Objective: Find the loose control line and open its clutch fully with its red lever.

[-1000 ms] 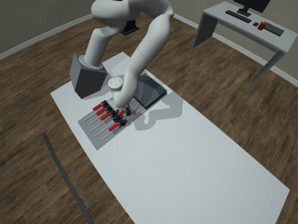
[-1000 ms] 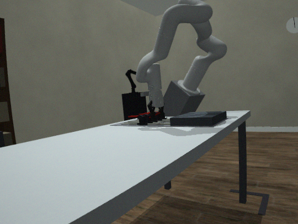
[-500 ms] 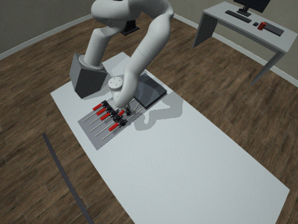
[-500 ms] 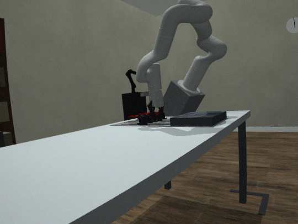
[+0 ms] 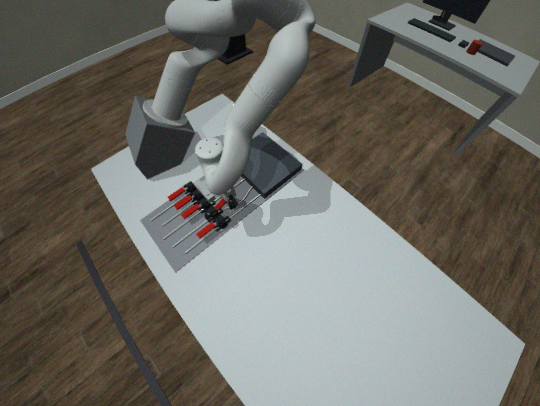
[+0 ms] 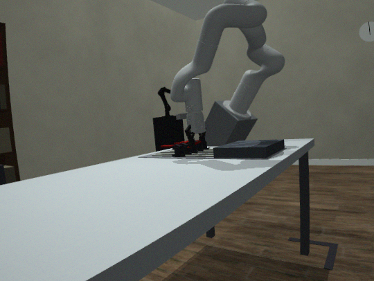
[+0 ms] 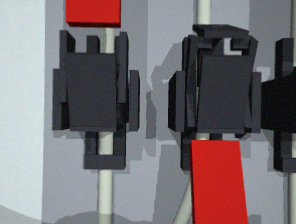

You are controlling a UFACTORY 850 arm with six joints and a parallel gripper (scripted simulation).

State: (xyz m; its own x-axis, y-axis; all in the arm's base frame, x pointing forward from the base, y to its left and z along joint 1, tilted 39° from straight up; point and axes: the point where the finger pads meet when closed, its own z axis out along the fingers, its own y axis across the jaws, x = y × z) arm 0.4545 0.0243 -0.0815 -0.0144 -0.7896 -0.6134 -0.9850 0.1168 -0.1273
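Five pale lines run across a grey plate [image 5: 170,252] [image 6: 152,156] into the dark grey console [image 5: 272,165] [image 6: 249,148], each through a black clutch. Three red levers [image 5: 183,202] on the far lines and the nearest lever [image 5: 205,230] point away from the console. The fourth line's lever [image 5: 220,204] [image 7: 217,180] points toward the console. In the wrist view its clutch [image 7: 222,90] is on the right and the neighbouring clutch [image 7: 95,95] on the left, with that one's lever [image 7: 93,12] at the top. My gripper [image 5: 229,199] [image 6: 195,140] is open and empty, just above the fourth clutch.
The arm's grey base block [image 5: 157,145] [image 6: 228,124] stands on the table behind the plate. A black box with a small black arm [image 6: 167,133] is behind the table. A desk with keyboard and monitor [image 5: 450,45] stands far right on the wooden floor.
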